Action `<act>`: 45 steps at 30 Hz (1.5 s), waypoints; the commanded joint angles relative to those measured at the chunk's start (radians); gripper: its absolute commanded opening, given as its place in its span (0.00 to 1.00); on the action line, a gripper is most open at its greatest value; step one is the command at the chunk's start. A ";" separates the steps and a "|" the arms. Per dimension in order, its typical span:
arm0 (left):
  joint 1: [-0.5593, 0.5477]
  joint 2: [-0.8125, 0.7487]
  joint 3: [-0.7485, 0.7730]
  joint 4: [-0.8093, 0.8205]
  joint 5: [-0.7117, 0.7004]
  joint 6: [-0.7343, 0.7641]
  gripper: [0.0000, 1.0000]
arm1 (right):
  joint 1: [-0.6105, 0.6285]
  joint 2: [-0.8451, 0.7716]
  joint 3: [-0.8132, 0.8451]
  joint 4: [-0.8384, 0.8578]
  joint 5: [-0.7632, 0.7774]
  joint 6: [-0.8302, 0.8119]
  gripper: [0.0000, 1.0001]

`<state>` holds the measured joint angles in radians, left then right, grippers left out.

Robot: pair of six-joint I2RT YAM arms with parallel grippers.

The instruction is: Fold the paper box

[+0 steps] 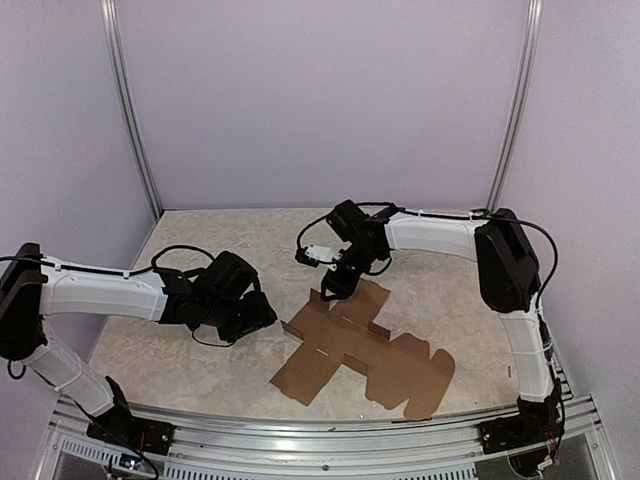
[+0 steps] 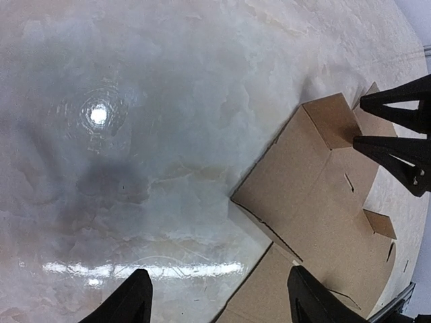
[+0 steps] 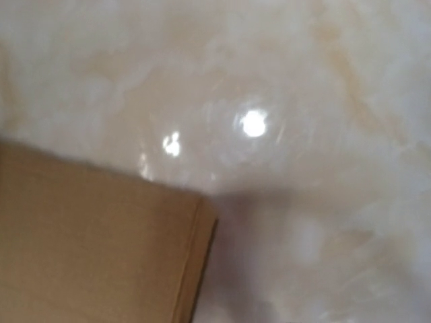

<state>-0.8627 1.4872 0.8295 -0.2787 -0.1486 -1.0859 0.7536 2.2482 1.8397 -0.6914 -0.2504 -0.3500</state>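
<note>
Marbled table (image 1: 215, 235), one flat paper box (image 1: 352, 352)

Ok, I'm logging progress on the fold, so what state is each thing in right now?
Paper box: unfolded, lying flat on the table, a few small flaps raised.
Left gripper: open, empty, over the table at the box's edge.
Right gripper: open, at the box's far flap, no grip seen.

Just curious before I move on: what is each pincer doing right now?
Left pincer: open, holding nothing.
Right pincer: at the paper box's far flap; cannot tell whether it grips.
</note>
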 commanded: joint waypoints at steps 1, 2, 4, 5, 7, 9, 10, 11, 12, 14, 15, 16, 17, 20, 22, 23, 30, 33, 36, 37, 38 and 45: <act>0.013 0.014 0.004 -0.023 0.014 0.024 0.68 | 0.003 0.033 0.033 -0.043 -0.029 0.032 0.34; 0.015 0.016 0.005 -0.018 0.016 0.026 0.68 | 0.003 0.033 0.033 -0.043 -0.033 0.036 0.31; 0.022 0.029 0.010 -0.013 0.020 0.030 0.68 | 0.004 0.030 0.035 -0.047 -0.037 0.040 0.24; 0.023 0.035 0.015 -0.013 0.023 0.033 0.68 | 0.003 0.028 0.035 -0.049 -0.039 0.041 0.21; 0.026 0.049 0.024 -0.011 0.026 0.037 0.68 | 0.003 0.019 0.030 -0.051 -0.037 0.048 0.15; 0.029 0.066 0.030 -0.005 0.027 0.041 0.67 | 0.002 0.006 0.027 -0.047 -0.033 0.062 0.12; 0.030 0.070 0.033 0.000 0.027 0.041 0.68 | 0.002 -0.001 0.026 -0.045 -0.027 0.072 0.10; 0.032 0.077 0.036 0.008 0.027 0.041 0.68 | 0.002 -0.010 0.024 -0.038 -0.018 0.084 0.05; 0.035 0.081 0.040 0.015 0.025 0.040 0.67 | 0.000 -0.021 0.019 -0.030 -0.008 0.095 0.02; 0.038 0.090 0.060 0.025 0.019 0.035 0.67 | -0.002 -0.047 0.011 -0.012 0.021 0.119 0.00; 0.039 0.095 0.071 0.026 0.013 0.031 0.67 | -0.002 -0.062 0.004 0.005 0.037 0.129 0.00; 0.040 0.098 0.083 0.029 0.008 0.026 0.67 | -0.002 -0.081 -0.007 0.021 0.058 0.140 0.00; 0.041 0.100 0.092 0.035 0.004 0.022 0.68 | -0.002 -0.097 -0.018 0.035 0.080 0.149 0.00; 0.046 0.106 0.119 0.074 0.004 0.009 0.67 | -0.003 -0.150 -0.054 0.079 0.152 0.184 0.00; 0.049 0.120 0.142 0.101 0.014 0.002 0.68 | -0.006 -0.175 -0.069 0.101 0.198 0.218 0.00; 0.050 0.130 0.159 0.110 0.020 0.000 0.68 | -0.009 -0.188 -0.077 0.112 0.224 0.235 0.00; 0.055 0.243 0.298 0.107 0.060 -0.001 0.63 | -0.016 -0.228 -0.093 0.126 0.283 0.267 0.00; 0.063 0.277 0.328 0.106 0.075 -0.020 0.59 | -0.016 -0.241 -0.103 0.129 0.297 0.268 0.00; 0.069 0.294 0.344 0.104 0.066 -0.044 0.50 | -0.016 -0.255 -0.119 0.135 0.312 0.275 0.00; 0.071 0.299 0.349 0.099 0.061 -0.051 0.46 | -0.016 -0.261 -0.125 0.138 0.317 0.278 0.00; 0.074 0.302 0.353 0.097 0.057 -0.056 0.42 | -0.016 -0.266 -0.129 0.140 0.321 0.281 0.00; 0.089 0.347 0.391 0.120 0.100 -0.040 0.18 | -0.017 -0.290 -0.141 0.142 0.328 0.298 0.00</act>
<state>-0.7864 1.7954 1.1851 -0.1715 -0.0803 -1.1324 0.7437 2.0144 1.7149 -0.5667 0.0639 -0.0772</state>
